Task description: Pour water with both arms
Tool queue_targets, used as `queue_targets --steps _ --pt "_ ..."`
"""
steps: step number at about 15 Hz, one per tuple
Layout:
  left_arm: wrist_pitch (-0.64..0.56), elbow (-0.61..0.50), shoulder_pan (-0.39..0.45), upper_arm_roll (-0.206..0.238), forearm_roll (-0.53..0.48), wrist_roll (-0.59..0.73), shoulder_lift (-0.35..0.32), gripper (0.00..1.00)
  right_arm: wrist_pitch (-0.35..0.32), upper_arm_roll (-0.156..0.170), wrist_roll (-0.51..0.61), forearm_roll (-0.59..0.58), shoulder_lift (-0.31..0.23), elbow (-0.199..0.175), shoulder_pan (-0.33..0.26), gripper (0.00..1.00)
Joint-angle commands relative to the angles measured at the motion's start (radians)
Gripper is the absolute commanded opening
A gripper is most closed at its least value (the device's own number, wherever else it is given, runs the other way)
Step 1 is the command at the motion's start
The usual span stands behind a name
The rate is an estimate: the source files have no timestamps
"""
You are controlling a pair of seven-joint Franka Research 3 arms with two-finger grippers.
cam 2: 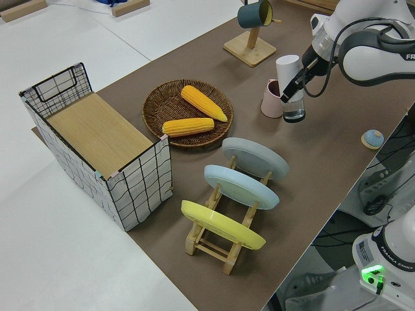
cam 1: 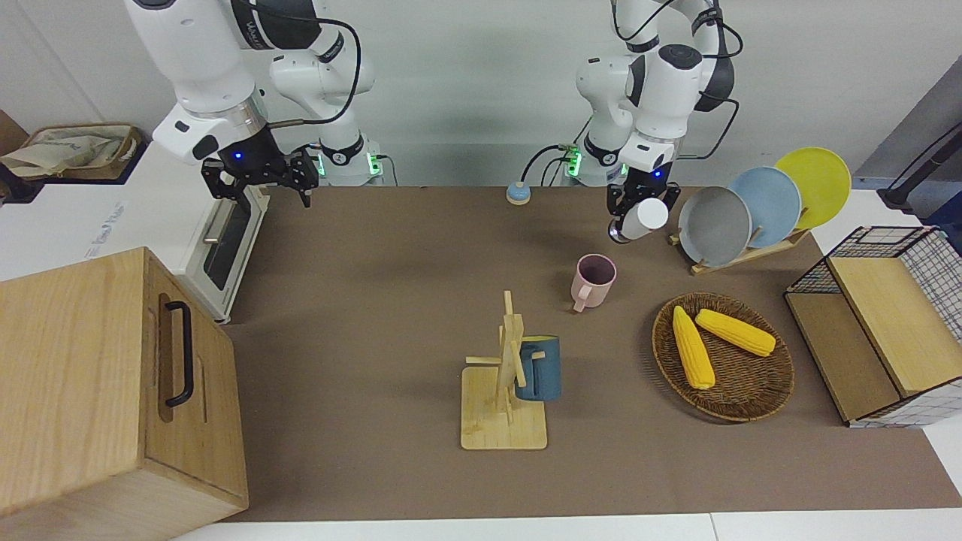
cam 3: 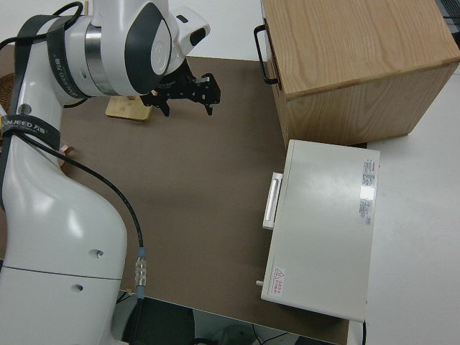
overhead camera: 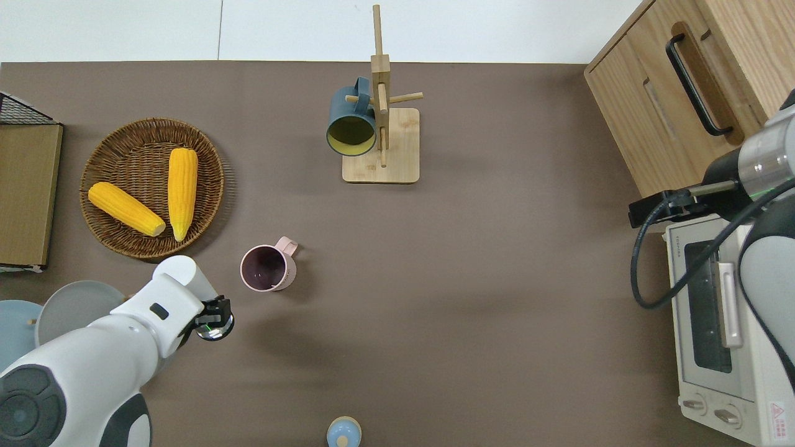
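My left gripper point(overhead camera: 214, 315) is shut on a white cylinder with a clear lower end and holds it upright over the brown mat, close beside a pink mug point(overhead camera: 267, 268), toward the left arm's end of the table. The left side view shows the cylinder point(cam 2: 294, 115) under the gripper point(cam 2: 295, 97), right next to the mug point(cam 2: 270, 98). The cylinder is clear of the mat. The mug point(cam 1: 594, 279) stands upright with its opening up. My right gripper point(cam 1: 259, 184) is open and empty; that arm is parked.
A wooden mug tree point(overhead camera: 380, 124) carries a blue mug point(overhead camera: 351, 124). A wicker basket point(overhead camera: 124, 245) holds two corn cobs. A plate rack point(cam 1: 751, 252), a wire crate point(cam 1: 879, 323), a wooden cabinet point(cam 1: 113, 376), a toaster oven point(overhead camera: 714, 310) and a small blue knob point(overhead camera: 343, 433) stand around.
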Motion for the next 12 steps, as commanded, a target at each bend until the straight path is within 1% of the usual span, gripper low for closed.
queue_targets --steps 1,3,5,7,9,12 --pt "0.088 0.05 0.072 -0.002 0.005 -0.037 -0.03 0.0 -0.012 0.0 -0.014 0.004 0.0 0.009 -0.002 0.99" --pt "0.111 0.101 0.111 -0.002 0.007 -0.035 -0.025 0.0 -0.012 0.0 -0.014 0.004 0.0 0.007 -0.002 0.99" --pt "0.136 0.162 0.167 -0.002 0.008 -0.019 -0.016 0.0 -0.012 0.0 -0.014 0.004 0.0 0.009 -0.002 0.99" --pt "0.133 0.231 0.229 -0.002 0.012 -0.005 0.003 0.0 -0.012 0.0 -0.014 0.004 0.0 0.009 -0.002 0.99" --pt "0.133 0.299 0.269 0.0 0.025 0.043 0.032 0.0 -0.012 0.0 -0.014 0.004 0.0 0.009 -0.002 0.99" --pt "0.12 0.426 0.339 0.0 0.028 0.098 0.101 0.0 -0.012 0.0 -0.014 0.004 0.0 0.009 -0.002 0.99"
